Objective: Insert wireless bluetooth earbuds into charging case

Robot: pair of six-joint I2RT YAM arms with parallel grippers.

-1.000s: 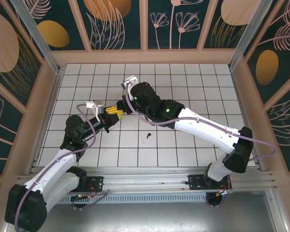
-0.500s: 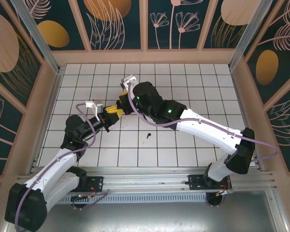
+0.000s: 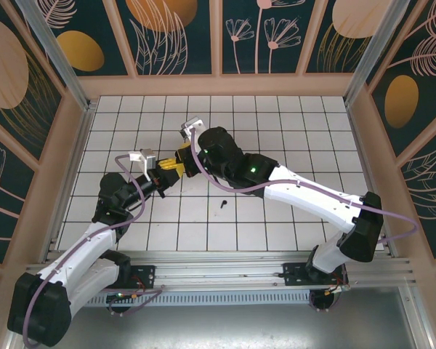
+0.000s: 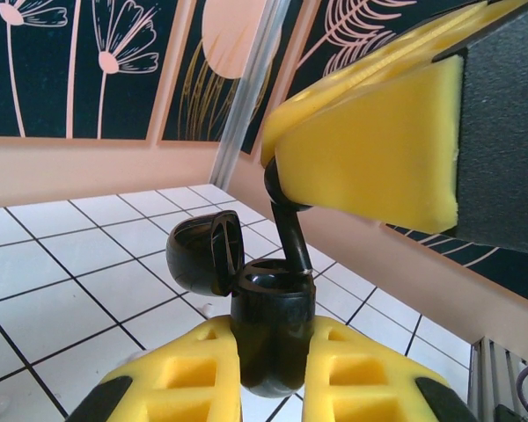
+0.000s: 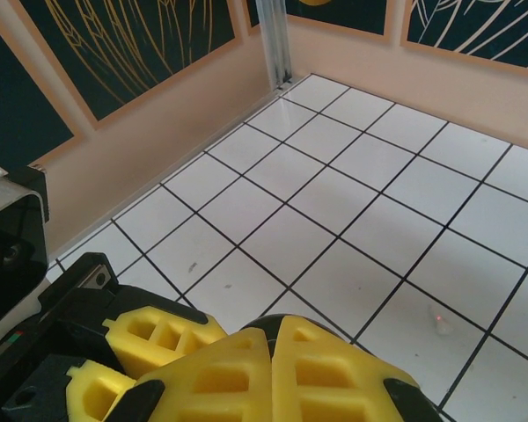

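So the left gripper (image 4: 268, 374) has its yellow foam fingers (image 4: 194, 374) clamped tight on the lower body of the charging case (image 4: 271, 325). It's holding the case upright off the table with the lid (image 4: 202, 255) flipped open and leaning away to one side, which makes sense, since that leaves the sockets facing up and nothing blocking the way in. Right above it, the right gripper (image 4: 352, 101) has its pads pinched closed on the head of one earbud (image 4: 288, 229), with the stem hanging down and the tip right at the case's mouth. Can't tell from here whether it's actually seated or just touching the rim. Gripping by the bud end looks deliberate to me: it leaves the stem free to slide in first. From the right wrist camera you get the closed pads of that gripper (image 5: 271, 369), with the left gripper's yellow fingers beside them. Step back to the overhead view and both arms meet nose to nose over the left-middle of the tiled table (image 3: 291, 123). The spare earbud (image 3: 224, 204) lies by itself on a tile nearer the bases, well apart from the action. My guess: roughly halfway, one bud going in, one left to fetch.
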